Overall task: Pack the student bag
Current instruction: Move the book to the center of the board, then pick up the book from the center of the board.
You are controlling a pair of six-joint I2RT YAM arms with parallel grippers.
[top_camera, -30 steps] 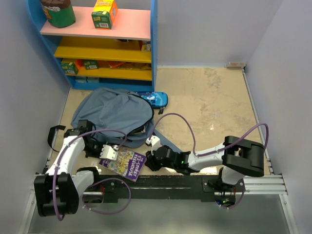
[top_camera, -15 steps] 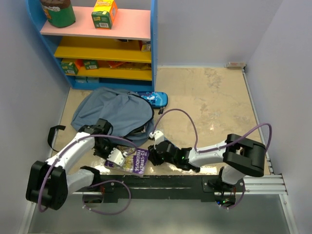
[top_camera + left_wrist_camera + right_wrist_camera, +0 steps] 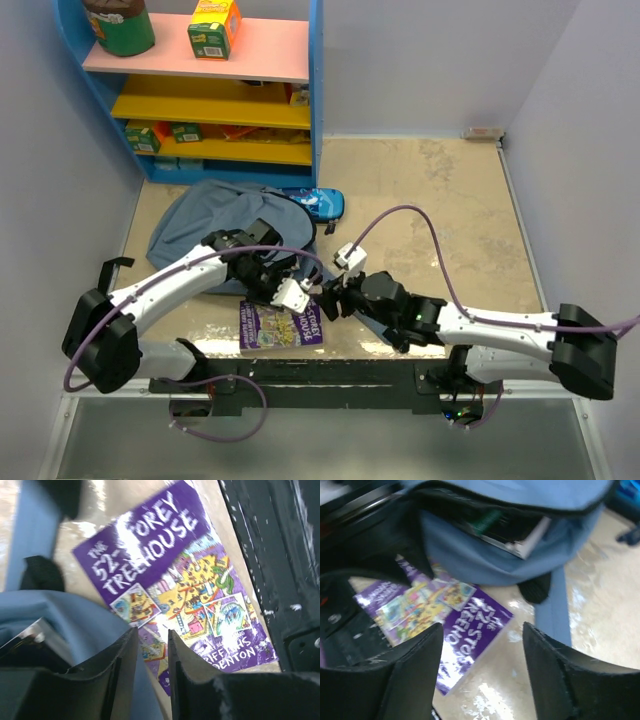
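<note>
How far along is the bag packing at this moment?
Done: the student bag is open, with at least one flat item inside its mouth. In hand: the right gripper hangs open above the purple book; the left gripper is at the bag's edge, grip unclear. Left: that book lies on the table outside the bag, and the pencil case lies beside the bag.
</note>
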